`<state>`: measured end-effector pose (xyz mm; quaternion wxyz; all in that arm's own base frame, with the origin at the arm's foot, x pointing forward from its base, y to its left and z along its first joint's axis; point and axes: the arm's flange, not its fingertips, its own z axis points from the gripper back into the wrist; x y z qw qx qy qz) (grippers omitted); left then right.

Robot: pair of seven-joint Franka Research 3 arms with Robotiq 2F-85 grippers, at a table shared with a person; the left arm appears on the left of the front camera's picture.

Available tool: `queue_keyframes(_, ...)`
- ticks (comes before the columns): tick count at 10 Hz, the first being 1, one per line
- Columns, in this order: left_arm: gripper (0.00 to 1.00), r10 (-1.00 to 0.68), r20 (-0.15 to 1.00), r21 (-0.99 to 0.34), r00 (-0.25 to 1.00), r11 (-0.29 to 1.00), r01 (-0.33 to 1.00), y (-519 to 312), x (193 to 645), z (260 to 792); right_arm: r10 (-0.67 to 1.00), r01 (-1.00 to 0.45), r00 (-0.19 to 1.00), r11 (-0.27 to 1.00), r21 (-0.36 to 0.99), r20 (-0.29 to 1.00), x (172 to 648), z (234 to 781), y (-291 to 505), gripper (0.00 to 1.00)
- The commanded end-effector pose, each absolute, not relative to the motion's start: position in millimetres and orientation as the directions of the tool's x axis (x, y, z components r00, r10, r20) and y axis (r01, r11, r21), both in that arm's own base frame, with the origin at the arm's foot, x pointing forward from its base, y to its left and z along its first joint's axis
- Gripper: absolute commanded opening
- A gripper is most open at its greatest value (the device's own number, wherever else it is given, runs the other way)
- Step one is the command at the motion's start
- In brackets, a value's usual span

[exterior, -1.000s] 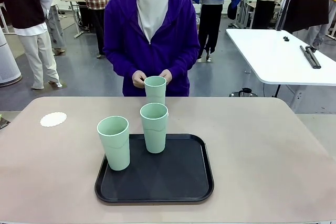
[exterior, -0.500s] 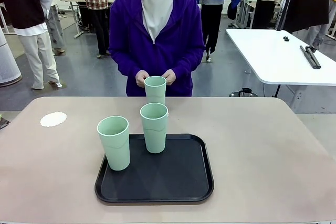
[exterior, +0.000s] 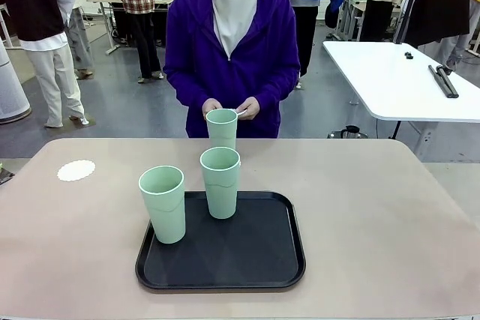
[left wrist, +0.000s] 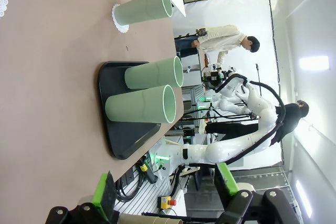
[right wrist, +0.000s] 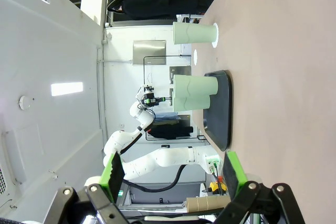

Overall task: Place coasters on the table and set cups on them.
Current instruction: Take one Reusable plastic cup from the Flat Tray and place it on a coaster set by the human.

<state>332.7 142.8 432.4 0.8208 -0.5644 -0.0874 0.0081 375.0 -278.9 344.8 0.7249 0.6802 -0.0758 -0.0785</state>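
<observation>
Two of the cups stand upright on the tray [exterior: 259, 260]: a front-left cup [exterior: 163, 204] and a far-middle cup [exterior: 220, 182]. The third cup [exterior: 222, 127] stands just beyond the tray's far edge on a coaster [left wrist: 119, 18]. A bare coaster [exterior: 76, 170] lies on the counter [exterior: 375, 207] well off the tray's far-left corner, so the left arm looks nearer. The left fingers [left wrist: 103, 198] and right fingers [right wrist: 113, 174] are spread wide, holding nothing, back from the tray's near side. The person's hands [exterior: 250, 107] pinch something white behind the third cup.
</observation>
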Motion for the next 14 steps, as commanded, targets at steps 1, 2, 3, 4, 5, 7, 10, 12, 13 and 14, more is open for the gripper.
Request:
queue_keyframes(1, 1.00, 0.008, 0.218, -0.880, 0.976, 0.434, 0.193, 126.8, 352.1, 445.4, -0.214, 0.010, 0.977, 0.060, 0.998, 0.003, 375.8, 345.5, -280.0, 1.00)
queue_keyframes(2, 1.00, -0.126, 0.295, -0.825, 0.947, 0.467, 0.319, 104.1, 367.7, 457.7, -0.214, 0.010, 0.977, 0.060, 0.998, 0.003, 375.8, 345.5, -280.0, 1.00)
queue_keyframes(3, 1.00, -0.279, 0.358, -0.743, 0.891, 0.493, 0.453, 78.4, 374.9, 467.8, -0.214, 0.010, 0.977, 0.060, 0.998, 0.003, 375.8, 345.5, -280.0, 1.00)
queue_keyframes(4, 1.00, -0.424, 0.382, -0.637, 0.821, 0.524, 0.566, 49.8, 378.3, 475.0, -0.214, 0.010, 0.977, 0.060, 0.998, 0.003, 375.8, 345.5, -280.0, 1.00)
queue_keyframes(5, 1.00, -0.531, 0.377, -0.546, 0.759, 0.534, 0.645, 25.7, 389.1, 483.5, -0.214, 0.010, 0.977, 0.060, 0.998, 0.003, 375.8, 345.5, -280.0, 1.00)
queue_keyframes(7, 1.00, -0.679, 0.371, -0.366, 0.634, 0.520, 0.772, -21.6, 396.4, 487.3, -0.214, 0.010, 0.977, 0.060, 0.998, 0.003, 375.8, 345.5, -280.0, 1.00)
queue_keyframes(10, 1.00, -0.814, 0.240, -0.194, 0.528, 0.493, 0.848, -74.7, 404.3, 480.9, -0.214, 0.010, 0.977, 0.060, 0.998, 0.003, 375.8, 345.5, -280.0, 1.00)
queue_keyframes(12, 1.00, -0.841, 0.149, -0.186, 0.519, 0.492, 0.851, -85.4, 402.8, 470.5, -0.214, 0.010, 0.977, 0.060, 0.998, 0.003, 375.8, 345.5, -280.0, 1.00)
queue_keyframes(13, 1.00, -0.845, 0.136, -0.189, 0.518, 0.491, 0.850, -85.6, 406.8, 473.0, -0.214, 0.010, 0.977, 0.060, 0.998, 0.003, 375.8, 345.5, -280.0, 1.00)
queue_keyframes(14, 1.00, -0.843, 0.199, -0.196, 0.500, 0.465, 0.863, -86.2, 403.0, 474.1, -0.214, 0.010, 0.977, 0.060, 0.998, 0.003, 375.8, 345.5, -280.0, 1.00)
